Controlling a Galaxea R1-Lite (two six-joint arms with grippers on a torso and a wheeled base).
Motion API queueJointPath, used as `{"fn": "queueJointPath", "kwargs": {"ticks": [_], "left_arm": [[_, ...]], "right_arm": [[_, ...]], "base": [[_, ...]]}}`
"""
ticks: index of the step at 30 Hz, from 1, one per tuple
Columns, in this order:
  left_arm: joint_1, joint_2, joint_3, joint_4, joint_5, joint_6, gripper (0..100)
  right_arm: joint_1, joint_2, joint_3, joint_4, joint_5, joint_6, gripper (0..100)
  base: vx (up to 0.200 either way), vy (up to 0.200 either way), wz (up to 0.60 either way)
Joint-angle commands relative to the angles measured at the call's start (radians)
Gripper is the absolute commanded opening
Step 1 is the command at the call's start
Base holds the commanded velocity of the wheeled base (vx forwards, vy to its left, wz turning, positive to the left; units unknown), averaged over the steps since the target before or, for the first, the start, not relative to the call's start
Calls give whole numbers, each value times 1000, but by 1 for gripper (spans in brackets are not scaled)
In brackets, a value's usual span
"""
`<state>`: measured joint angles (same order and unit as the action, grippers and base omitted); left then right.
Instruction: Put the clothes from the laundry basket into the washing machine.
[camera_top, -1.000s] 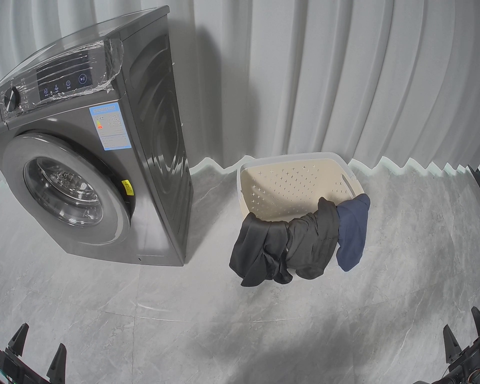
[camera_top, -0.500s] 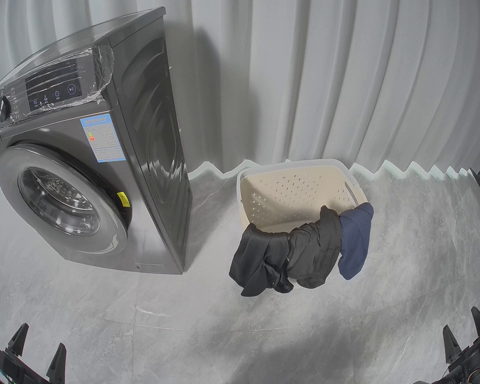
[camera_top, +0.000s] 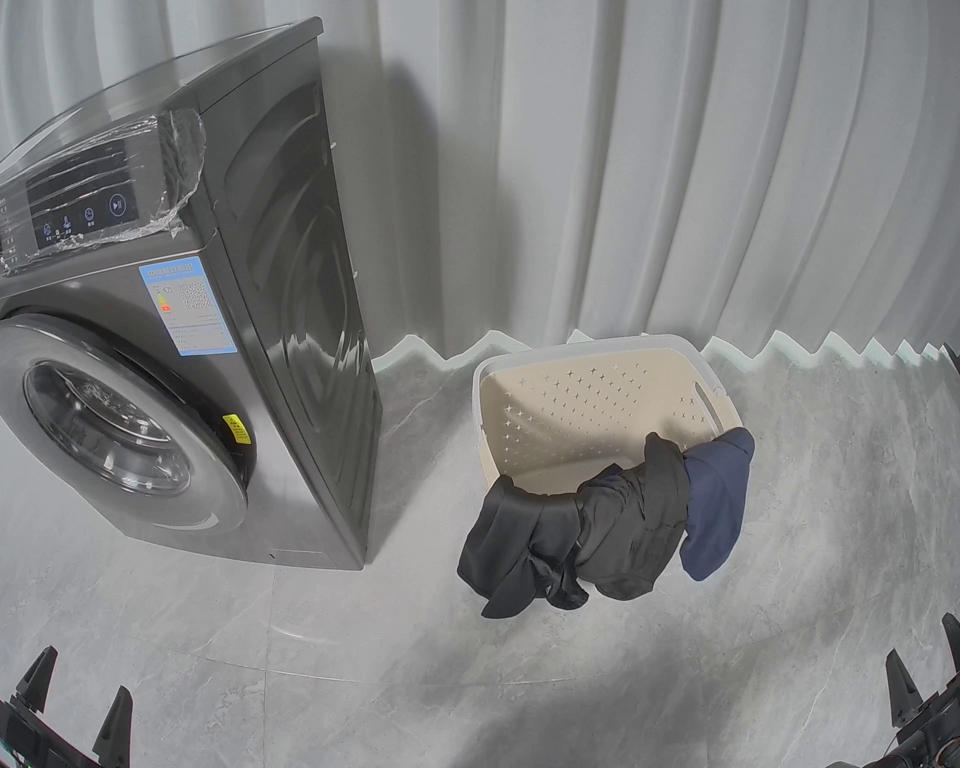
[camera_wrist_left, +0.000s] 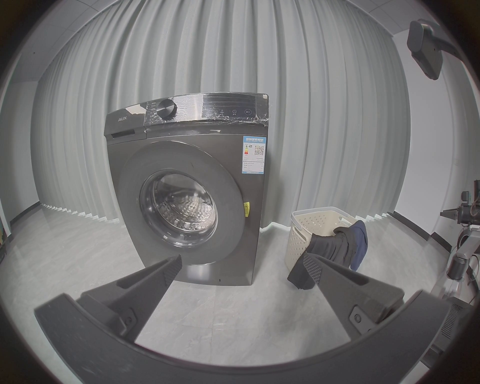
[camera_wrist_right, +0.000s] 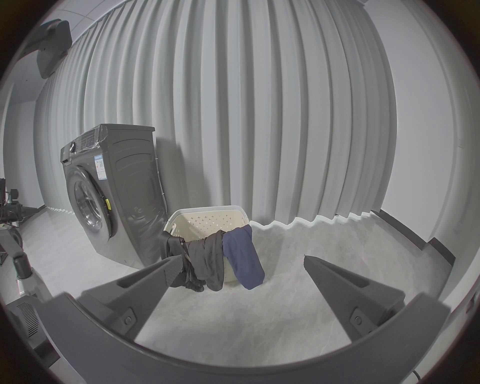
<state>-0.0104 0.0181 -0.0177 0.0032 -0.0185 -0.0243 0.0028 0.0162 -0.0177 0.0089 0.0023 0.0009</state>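
Head view: a cream plastic laundry basket with little holes (camera_top: 600, 395) sits on the grey floor (camera_top: 400, 620).
Clothes: floppy black clothes (camera_top: 570, 525) and a dark blue cloth (camera_top: 715, 500) hang over the basket's near rim, lying side to side along it.
Washing machine: the big grey washing machine (camera_top: 190, 330) stands left of the basket; its round door looks shut.
Left end effector (camera_top: 83, 678): spread wide, holding nothing, well short of the basket.
Right end effector (camera_top: 921, 650): spread wide, holding nothing, and I think nearer the basket, which is ahead and to its left.

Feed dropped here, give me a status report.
Left gripper and right gripper open, holding nothing. Clothes draped over laundry basket front rim. Washing machine door shut, blocks loading.
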Motion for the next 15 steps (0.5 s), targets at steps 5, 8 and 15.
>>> {"fn": "queueJointPath", "kwargs": {"ticks": [5,8,15], "left_arm": [[0,-18,16,0,0,1,100],[0,-18,16,0,0,1,100],[0,-18,16,0,0,0,100]], "right_arm": [[0,-15,16,0,1,1,100],[0,-15,16,0,1,-1,100],[0,-15,16,0,1,1,100]], "base": [[0,0,0],[0,-133,0],[0,-200,0]]}}
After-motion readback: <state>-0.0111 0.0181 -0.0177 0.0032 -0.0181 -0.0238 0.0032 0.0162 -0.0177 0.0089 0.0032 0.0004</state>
